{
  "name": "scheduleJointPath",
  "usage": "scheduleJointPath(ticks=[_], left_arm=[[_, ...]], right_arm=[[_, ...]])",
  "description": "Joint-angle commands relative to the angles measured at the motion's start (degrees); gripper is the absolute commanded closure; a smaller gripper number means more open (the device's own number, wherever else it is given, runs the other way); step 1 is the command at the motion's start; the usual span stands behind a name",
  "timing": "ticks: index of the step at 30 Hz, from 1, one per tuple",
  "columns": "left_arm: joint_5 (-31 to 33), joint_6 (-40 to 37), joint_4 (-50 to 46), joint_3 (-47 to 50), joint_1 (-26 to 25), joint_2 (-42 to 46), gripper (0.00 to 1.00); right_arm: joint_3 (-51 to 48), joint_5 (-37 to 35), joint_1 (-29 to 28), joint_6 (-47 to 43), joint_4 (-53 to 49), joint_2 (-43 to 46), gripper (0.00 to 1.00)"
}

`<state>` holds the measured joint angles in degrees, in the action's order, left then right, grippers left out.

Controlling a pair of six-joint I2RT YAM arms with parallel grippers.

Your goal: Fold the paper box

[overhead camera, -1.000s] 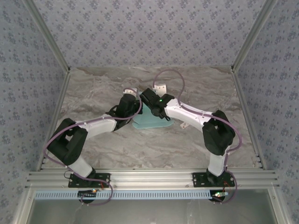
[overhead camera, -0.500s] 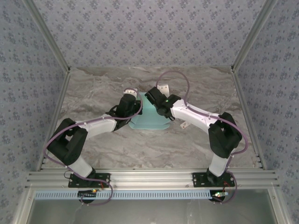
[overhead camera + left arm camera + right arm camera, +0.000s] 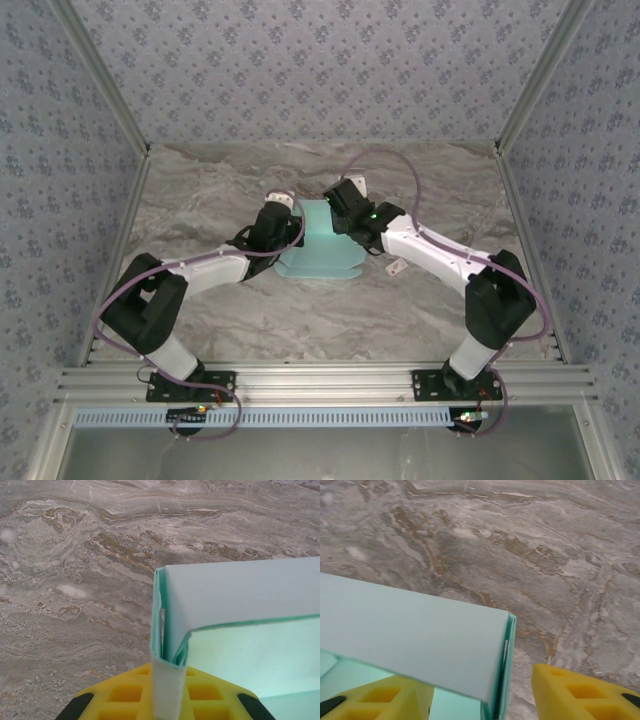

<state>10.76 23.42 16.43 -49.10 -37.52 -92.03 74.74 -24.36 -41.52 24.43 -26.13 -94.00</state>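
Note:
The pale cyan paper box (image 3: 320, 250) stands partly folded in the middle of the marble table, with upright walls at its far side. My left gripper (image 3: 284, 216) is at the box's far left corner. In the left wrist view, the left gripper (image 3: 167, 675) is shut on a folded wall of the box (image 3: 240, 595), which rises from between its yellow fingers (image 3: 125, 692). My right gripper (image 3: 341, 203) is at the far right corner. Seen from the right wrist, the right gripper (image 3: 485, 692) is open, its yellow fingers (image 3: 575, 692) standing apart on either side of the box's (image 3: 420, 630) corner edge.
A small white tag (image 3: 395, 267) lies on the table just right of the box, under the right forearm. Patterned walls and metal rails (image 3: 320, 380) enclose the table on all sides. Bare marble (image 3: 200, 190) lies to the left and behind.
The right gripper has opened and let go of the box's right wall, and its arm has shifted slightly to the right. The left gripper has held still.

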Motion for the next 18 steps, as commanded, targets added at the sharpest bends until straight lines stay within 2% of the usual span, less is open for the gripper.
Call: scheduleJointPath(ticks=[1, 11, 15, 18], left_arm=[[0.64, -0.83, -0.42, -1.88, -0.12, -0.42, 0.88], [-0.68, -2.79, -5.19, -5.29, 0.46, -2.50, 0.88], [-5.34, -4.25, -11.23, -9.37, 2.51, -4.90, 0.88], [-9.62, -5.90, -19.25, -14.49, 4.14, -7.73, 0.88]], right_arm=[[-2.03, 7.57, 0.94, -2.06, 3.40, 4.25, 0.42], [-5.91, 15.85, 3.43, -7.42, 3.40, 11.53, 0.39], [-8.90, 18.99, 5.31, -9.10, 4.65, 15.01, 0.39], [-11.73, 21.12, 7.16, -8.75, 8.75, 17.10, 0.38]])
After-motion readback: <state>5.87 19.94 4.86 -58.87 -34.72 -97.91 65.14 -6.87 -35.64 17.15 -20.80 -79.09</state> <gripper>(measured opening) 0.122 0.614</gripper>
